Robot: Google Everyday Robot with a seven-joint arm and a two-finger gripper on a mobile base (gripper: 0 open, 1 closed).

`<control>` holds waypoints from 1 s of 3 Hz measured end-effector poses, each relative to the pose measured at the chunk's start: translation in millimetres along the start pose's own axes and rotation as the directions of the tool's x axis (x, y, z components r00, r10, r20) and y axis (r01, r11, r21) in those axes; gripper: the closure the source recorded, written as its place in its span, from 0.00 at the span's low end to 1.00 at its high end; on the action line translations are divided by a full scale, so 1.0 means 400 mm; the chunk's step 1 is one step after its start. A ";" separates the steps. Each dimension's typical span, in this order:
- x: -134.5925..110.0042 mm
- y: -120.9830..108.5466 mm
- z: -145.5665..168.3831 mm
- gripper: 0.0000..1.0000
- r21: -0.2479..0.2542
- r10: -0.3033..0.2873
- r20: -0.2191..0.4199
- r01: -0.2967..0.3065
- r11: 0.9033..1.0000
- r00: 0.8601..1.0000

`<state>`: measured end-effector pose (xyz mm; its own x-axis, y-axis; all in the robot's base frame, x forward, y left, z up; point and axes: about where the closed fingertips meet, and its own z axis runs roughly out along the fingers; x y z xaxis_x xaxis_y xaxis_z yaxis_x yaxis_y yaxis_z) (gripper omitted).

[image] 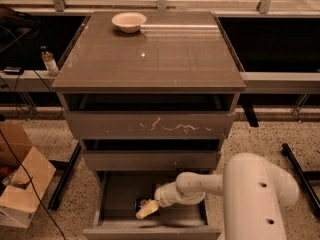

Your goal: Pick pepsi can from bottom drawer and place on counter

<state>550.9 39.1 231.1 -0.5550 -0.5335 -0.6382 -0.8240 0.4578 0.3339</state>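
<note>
**Item 1, far left.** Cardboard box on the floor, flaps open. It is well apart from my work.

**Item 2.** Small bottle on the side ledge beside the cabinet.

**Item 3.** White bowl at the back left of the surface, the glossy cabinet top where the can must end.

**Item 4.** Scratched drawer front, with the plain middle drawer under it. Both overhang my working space.

**Item 5.** Bottom drawer, pulled open.

**Item 6.** Pepsi can, showing only as a small dark shape on the drawer floor, right at my tool. I cannot tell whether it stands or lies.

**Item 7.** My tool, low inside the bottom drawer. I cannot tell whether it is spread or pinching the can.

**Item 8.** My arm, entering the drawer from the right.

**Handling note, as I judge it.** Make sure of a centred hold on the can's body before lifting. Draw it outward past the middle drawer's edge first, then rise. Set it down on the front of the surface, away from the bowl.
</note>
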 end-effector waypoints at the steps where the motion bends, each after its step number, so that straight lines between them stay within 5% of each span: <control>1: 0.026 -0.016 0.078 0.00 -0.002 0.002 -0.040 -0.002 1.000 0.999; 3: 0.100 -0.059 0.164 0.00 -0.010 0.047 -0.098 -0.048 0.999 0.994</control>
<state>555.7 53.6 152.3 -0.6018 -0.5784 -0.5507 -0.7972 0.4761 0.3712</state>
